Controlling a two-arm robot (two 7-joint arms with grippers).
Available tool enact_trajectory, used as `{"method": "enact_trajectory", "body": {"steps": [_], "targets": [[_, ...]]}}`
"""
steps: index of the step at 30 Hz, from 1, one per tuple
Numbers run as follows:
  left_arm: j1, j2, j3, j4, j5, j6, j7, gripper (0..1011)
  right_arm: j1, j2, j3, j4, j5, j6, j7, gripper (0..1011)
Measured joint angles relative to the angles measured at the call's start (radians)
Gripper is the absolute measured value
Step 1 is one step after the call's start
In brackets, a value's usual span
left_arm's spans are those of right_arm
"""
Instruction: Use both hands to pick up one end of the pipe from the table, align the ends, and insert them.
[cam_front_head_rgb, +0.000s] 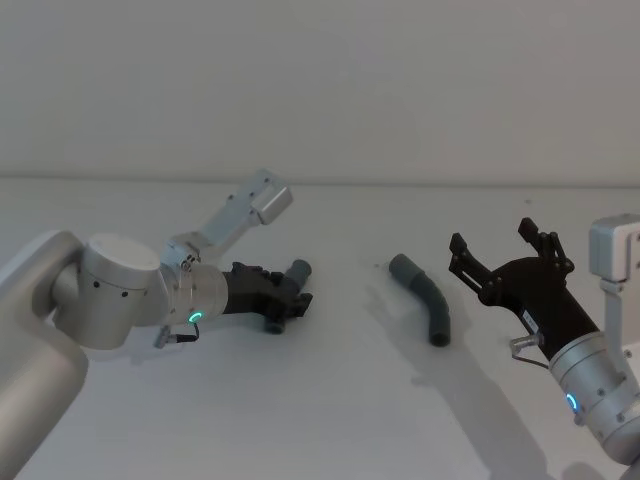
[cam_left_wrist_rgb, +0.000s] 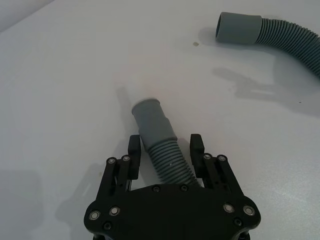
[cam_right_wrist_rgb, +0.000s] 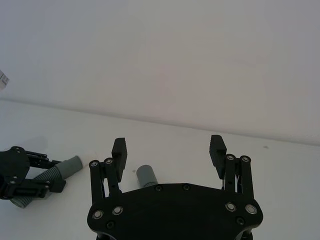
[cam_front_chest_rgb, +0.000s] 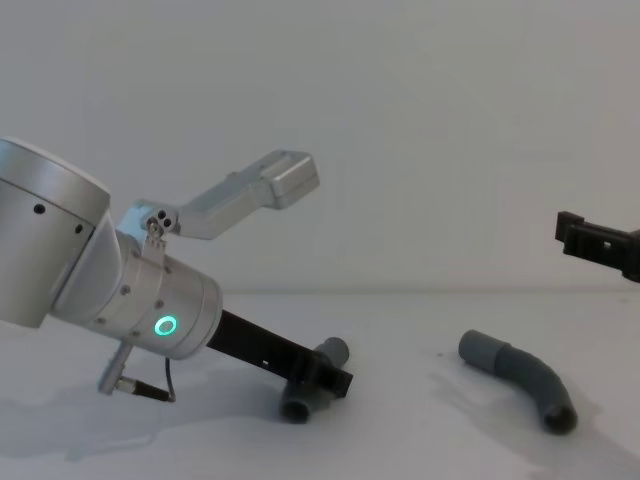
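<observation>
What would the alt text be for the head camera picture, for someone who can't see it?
On a white table, the left gripper sits around one short grey pipe piece. A second curved pipe piece lies free to its right, with the open right gripper just beyond it.

A plain pale wall (cam_front_head_rgb: 320, 80) stands upright along the far side.

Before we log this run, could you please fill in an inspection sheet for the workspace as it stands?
Surface: white table, flat, matte.
Job's things: left pipe piece and right pipe piece lie apart on it, unjoined.
Clutter: nothing seen.
Grippers: left gripper low, around the left pipe piece; right gripper raised, right of the right pipe piece, jaws wide open, empty.
Cables: short black lead at the left wrist.
Surroundings: plain pale wall.
</observation>
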Motion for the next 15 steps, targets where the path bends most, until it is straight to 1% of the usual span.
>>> {"method": "enact_trajectory", "body": {"steps": [11,15], "targets": [[0.000,0.000,0.000,0.000,0.000,0.001,0.000,501,0.000,0.000,0.000,0.000,0.000,0.000,0.000,1000],[0.000,0.000,0.000,0.000,0.000,0.001,0.000,474,0.002,-0.003,0.001,0.001,0.002,0.008,0.004,1000]]}}
